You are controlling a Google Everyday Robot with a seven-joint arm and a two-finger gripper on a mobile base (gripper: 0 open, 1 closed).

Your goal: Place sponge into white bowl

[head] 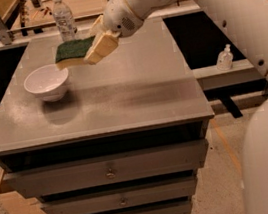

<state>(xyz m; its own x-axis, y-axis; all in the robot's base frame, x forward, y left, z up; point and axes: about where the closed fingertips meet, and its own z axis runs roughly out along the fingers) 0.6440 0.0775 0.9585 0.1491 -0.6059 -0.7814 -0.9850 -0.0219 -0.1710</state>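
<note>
A: Biggest first: what is under the fingers?
B: The grey drawer cabinet [123, 105]. Its flat top lies well below the fingers [104, 44]. The white arm [219, 4] reaches in from behind them, over the far corner

A: And the white bowl?
B: The white bowl [46, 82] stands upright on that top, lower than the fingertips and a little beyond them, on the side the sponge points to. A water bottle [63, 19] stands past the fingertips toward the far edge, apart from the bowl

A: The sponge itself?
B: The sponge [72, 52] is in the air, pinched at one end by the gripper [93, 48]. The fingers are closed on it, green face up and yellow foam below. Its free end juts out past the fingertips and looks to be about over the bowl's nearer rim, though I cannot judge the depth for sure

A: So how is the drop done well?
B: I judge this to be the carry-over, close to its end. The fingers should travel on until the sponge's middle, not only its free end, hangs over the bowl's hollow. Then they should lower close to the rim without touching it, since a light bowl would likely slide or tip, and only then open. Let go from here, it would probably clip the rim and land on the cabinet top
</note>
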